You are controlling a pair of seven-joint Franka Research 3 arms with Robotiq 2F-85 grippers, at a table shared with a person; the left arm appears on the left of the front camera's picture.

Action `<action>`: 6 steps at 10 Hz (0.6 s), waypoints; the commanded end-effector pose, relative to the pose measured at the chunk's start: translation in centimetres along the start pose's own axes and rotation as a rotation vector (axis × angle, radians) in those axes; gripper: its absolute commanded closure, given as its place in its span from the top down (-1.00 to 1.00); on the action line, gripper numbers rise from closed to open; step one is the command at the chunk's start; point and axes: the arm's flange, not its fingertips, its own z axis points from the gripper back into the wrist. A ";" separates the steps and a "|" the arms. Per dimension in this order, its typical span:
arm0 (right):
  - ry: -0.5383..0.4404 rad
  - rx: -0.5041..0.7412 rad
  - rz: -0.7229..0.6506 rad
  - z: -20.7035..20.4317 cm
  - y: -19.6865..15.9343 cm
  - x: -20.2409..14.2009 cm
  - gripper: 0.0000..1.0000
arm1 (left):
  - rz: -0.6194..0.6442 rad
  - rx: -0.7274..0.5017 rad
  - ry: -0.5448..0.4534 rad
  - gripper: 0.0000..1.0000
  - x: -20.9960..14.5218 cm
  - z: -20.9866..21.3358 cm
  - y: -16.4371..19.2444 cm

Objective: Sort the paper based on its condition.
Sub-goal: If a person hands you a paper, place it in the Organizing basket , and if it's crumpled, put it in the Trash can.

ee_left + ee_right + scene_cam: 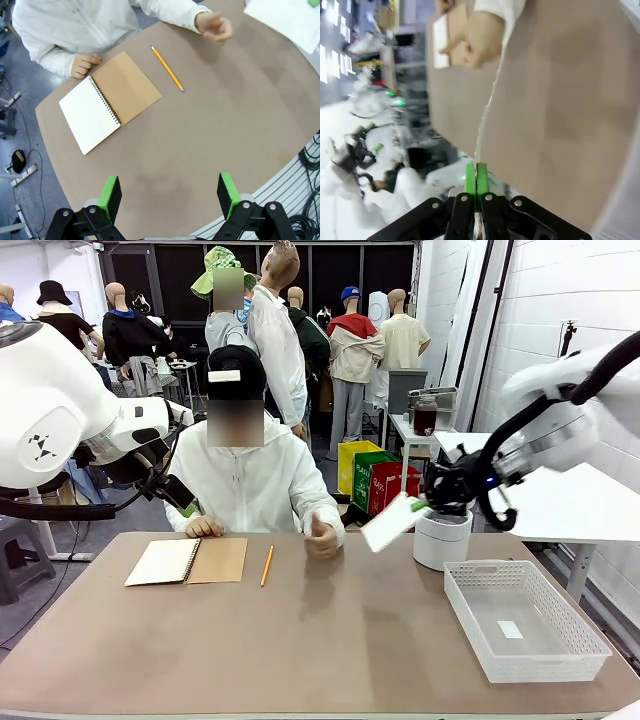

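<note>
Our right claw (425,505) is clamped on the one sheet of paper (390,522), which sticks out to its left, in the air above the tabletop (330,640); one white round container (442,538) stands just below this claw, and one white mesh basket (475,625) lies lower, nearer us. Our left claw (170,197) hangs wide and empty, with one open spiral notebook (107,102) and one yellow pencil (167,68) on the tabletop beyond its tips.

White lettering runs across the yellow, green and red boxes (378,478) on the floor behind the person, and some of it reads "PLASTIC". No other writing comes through legibly.
</note>
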 end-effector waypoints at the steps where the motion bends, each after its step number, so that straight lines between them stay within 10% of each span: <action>1: -0.061 -0.099 0.129 2.2 -1.4 -2.3 -1.00 | 0.000 -0.001 0.000 1.00 -0.1 0.0 0.1; 6: -0.030 -0.235 0.152 5.4 -6.5 -7.6 -1.00 | 0.000 -0.001 0.000 1.00 -0.1 0.0 0.1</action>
